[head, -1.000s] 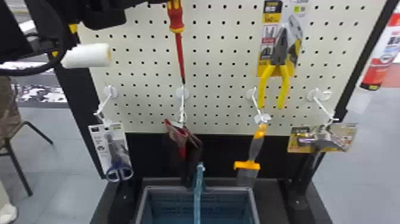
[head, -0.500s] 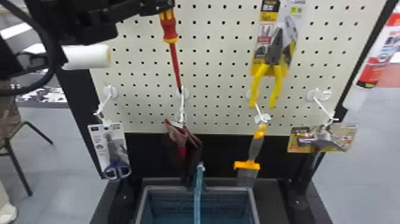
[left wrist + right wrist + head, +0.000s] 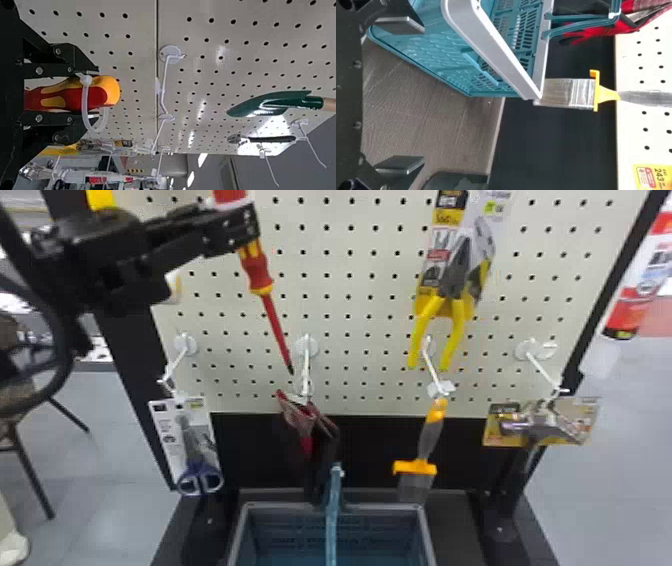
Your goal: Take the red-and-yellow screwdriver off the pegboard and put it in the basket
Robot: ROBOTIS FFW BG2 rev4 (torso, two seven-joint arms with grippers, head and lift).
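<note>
In the head view, a card of blue-handled scissors [image 3: 200,482] is hung at the left, below a white hook near the pegboard's [image 3: 360,320] edge. Above and a little to the right, the left gripper [image 3: 245,227] is held before the board, with its two fingers closed about the handle of the red-and-yellow screwdriver [image 3: 257,272]. The screwdriver is tilted, tip downward, and its tip is seen just left of the next hook [image 3: 306,365]; whether the board is touched by it cannot be told. In the left wrist view, the handle is seen between the fingers, and a white plastic tie [image 3: 85,95] is looped around it near its yellow end.

Next, red-and-black gloves [image 3: 300,417] are hung above the basket [image 3: 427,532], which is placed low in front of the board, with its teal handle [image 3: 332,515] seen across the opening. To the right, a brush with a yellow collar [image 3: 415,467] is hung, with yellow-handled pliers [image 3: 455,310] above it. A metal tool on a yellow card [image 3: 540,425] is hung farther right, near a red-and-white can [image 3: 630,305].

In the right wrist view, the right gripper [image 3: 422,95] is seen near the basket, its fingers spread wide with nothing gripped.
</note>
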